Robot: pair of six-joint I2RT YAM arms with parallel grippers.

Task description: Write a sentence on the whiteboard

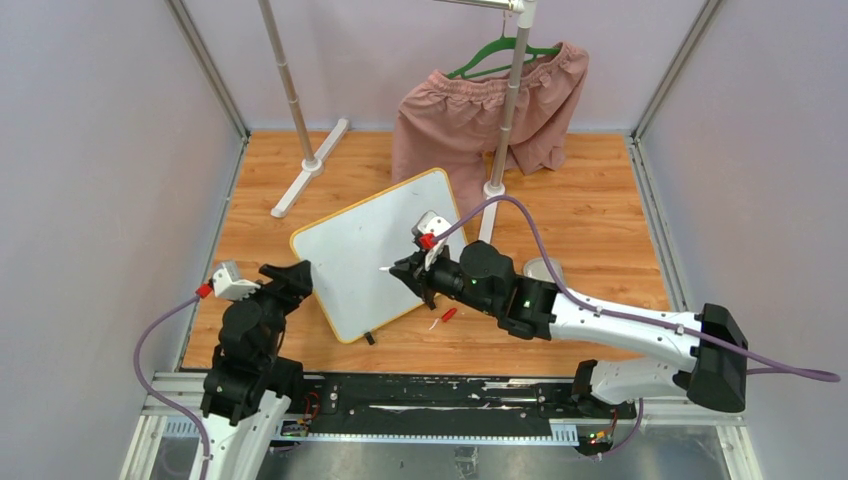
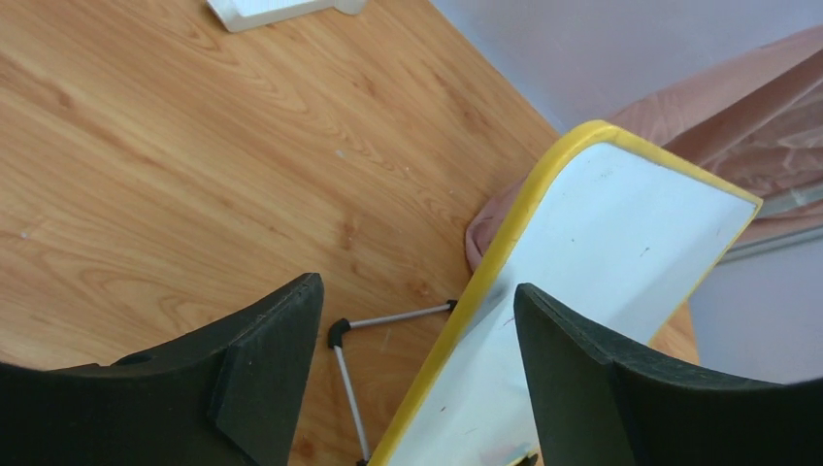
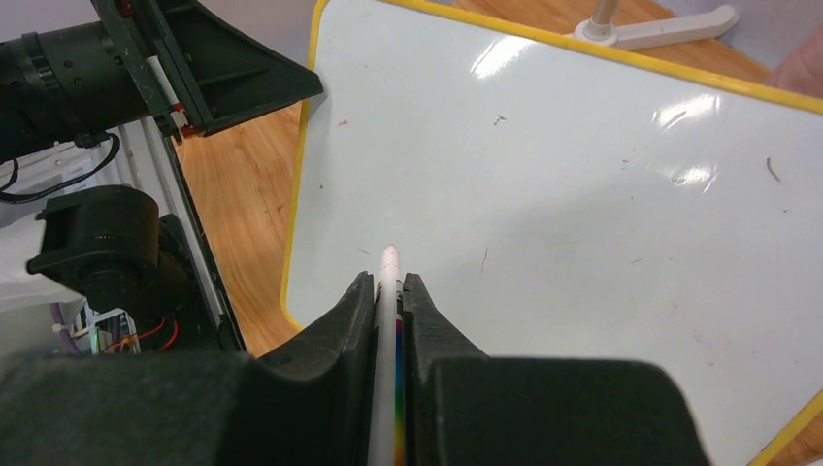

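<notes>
The whiteboard (image 1: 370, 245) (image 2: 621, 243) (image 3: 582, 175), white with a yellow frame, stands tilted on the wooden table. Its surface bears only faint specks; no sentence shows on it. My right gripper (image 1: 412, 270) (image 3: 389, 282) is shut on a white marker (image 3: 390, 267) (image 1: 386, 268), whose tip points at the board's lower left part, just off or at the surface. My left gripper (image 1: 297, 275) (image 2: 417, 291) is open and straddles the board's left edge, one finger over the white face, the other over the wood.
A red cap (image 1: 449, 314) lies on the table by the board's near corner. The board's wire foot (image 2: 340, 335) rests on the wood. Pink shorts (image 1: 480, 110) hang from a rack with poles (image 1: 290, 90) (image 1: 508, 110) behind the board. A grey disc (image 1: 543, 270) lies behind the right arm.
</notes>
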